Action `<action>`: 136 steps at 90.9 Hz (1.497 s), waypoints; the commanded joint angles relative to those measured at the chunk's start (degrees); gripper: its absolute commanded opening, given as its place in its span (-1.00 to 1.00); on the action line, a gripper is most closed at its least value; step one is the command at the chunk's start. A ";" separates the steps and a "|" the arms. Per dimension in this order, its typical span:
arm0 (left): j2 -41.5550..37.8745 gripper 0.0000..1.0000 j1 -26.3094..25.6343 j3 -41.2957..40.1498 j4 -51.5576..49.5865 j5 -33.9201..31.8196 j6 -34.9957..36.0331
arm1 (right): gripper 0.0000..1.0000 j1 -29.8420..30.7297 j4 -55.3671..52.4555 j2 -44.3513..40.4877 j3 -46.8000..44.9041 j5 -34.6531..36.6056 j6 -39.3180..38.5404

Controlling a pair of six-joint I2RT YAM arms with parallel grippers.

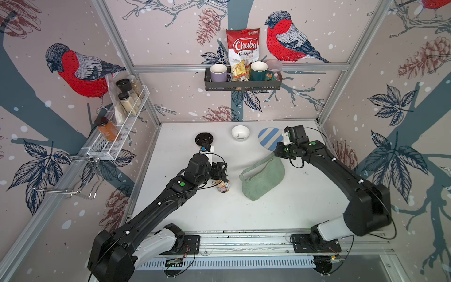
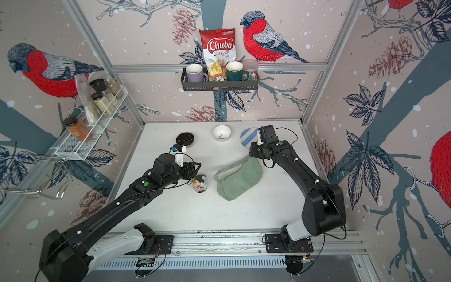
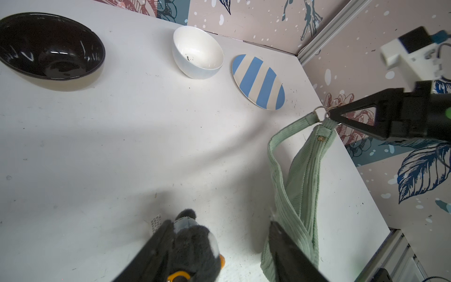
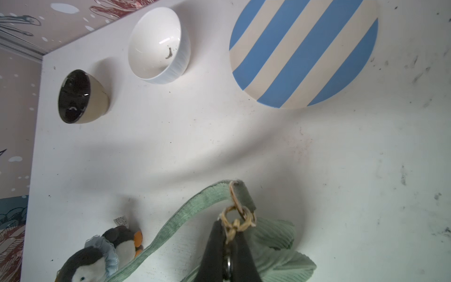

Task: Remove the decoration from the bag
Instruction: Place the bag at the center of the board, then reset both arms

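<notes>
A plush penguin keychain [image 1: 223, 186] lies on the white table [image 1: 195, 214], detached from the sage-green half-moon handbag [image 1: 263, 179] and just to its left, with a narrow strip of bare tabletop between them in both top views. The left gripper [image 3: 219, 227] hangs directly over the toy with its jaws spread wide; the wrist view shows the penguin lying below the fingers, touching neither, so nothing is clamped. The right gripper [image 4: 230, 229] is pinched tight on the gold clasp [image 4: 238, 219] at the end of the bag's strap. That corner is lifted while the rest of the bag rests on the table. Toward the back wall stand a black bowl [image 1: 204, 139], a white bowl [image 1: 240, 132] and a blue-and-cream striped plate [image 1: 269, 140].
</notes>
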 commanded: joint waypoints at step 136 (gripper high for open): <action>31.23 0.91 16.00 -30.47 86.23 -45.05 38.89 | 1.00 -13.36 73.49 -11.72 -50.23 28.08 -22.38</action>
